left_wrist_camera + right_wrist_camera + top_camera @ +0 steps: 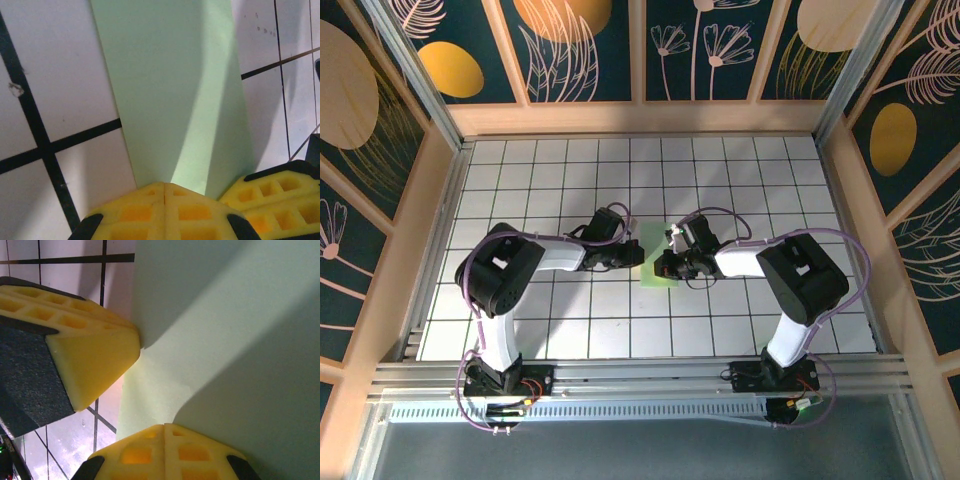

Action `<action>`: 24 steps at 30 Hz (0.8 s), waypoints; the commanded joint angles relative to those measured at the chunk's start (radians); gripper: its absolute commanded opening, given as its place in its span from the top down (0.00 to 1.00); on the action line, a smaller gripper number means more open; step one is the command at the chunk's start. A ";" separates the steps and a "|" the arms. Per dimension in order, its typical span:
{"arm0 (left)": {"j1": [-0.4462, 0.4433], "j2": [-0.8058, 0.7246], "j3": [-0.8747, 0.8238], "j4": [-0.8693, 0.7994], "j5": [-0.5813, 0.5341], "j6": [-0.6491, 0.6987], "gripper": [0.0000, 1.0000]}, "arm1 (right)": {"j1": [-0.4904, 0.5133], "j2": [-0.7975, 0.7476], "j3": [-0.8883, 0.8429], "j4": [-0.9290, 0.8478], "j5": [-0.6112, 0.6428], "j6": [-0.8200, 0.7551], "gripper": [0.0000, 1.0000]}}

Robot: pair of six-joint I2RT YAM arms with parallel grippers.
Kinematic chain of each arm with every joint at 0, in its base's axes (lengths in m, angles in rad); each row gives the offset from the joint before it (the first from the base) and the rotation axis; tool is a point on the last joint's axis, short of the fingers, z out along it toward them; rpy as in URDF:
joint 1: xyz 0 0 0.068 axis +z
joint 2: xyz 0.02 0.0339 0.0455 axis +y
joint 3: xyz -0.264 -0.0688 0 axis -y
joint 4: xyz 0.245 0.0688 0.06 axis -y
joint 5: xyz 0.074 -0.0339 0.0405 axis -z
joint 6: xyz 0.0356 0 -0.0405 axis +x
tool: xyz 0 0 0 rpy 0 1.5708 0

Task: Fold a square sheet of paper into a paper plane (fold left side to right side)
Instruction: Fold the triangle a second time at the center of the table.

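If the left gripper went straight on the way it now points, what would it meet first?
The green paper: the left gripper, jaws shut, sits at its near edge. The right gripper lies slightly aside, though depth is unclear.

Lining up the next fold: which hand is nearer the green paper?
Neither clearly, both are right at it. The left hand, shut, sits at the left edge of the paper. The right hand, shut, sits at its right side, tips close together.
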 commanded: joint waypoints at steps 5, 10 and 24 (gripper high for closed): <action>-0.007 0.037 0.016 -0.112 -0.089 0.051 1.00 | 0.001 -0.029 0.021 -0.113 0.027 0.034 0.86; -0.013 0.034 0.001 -0.107 -0.089 0.040 1.00 | -0.038 -0.117 0.037 -0.174 -0.001 0.014 0.70; -0.025 0.020 -0.032 -0.083 -0.104 0.008 1.00 | -0.127 -0.261 -0.147 -0.211 -0.070 0.055 0.54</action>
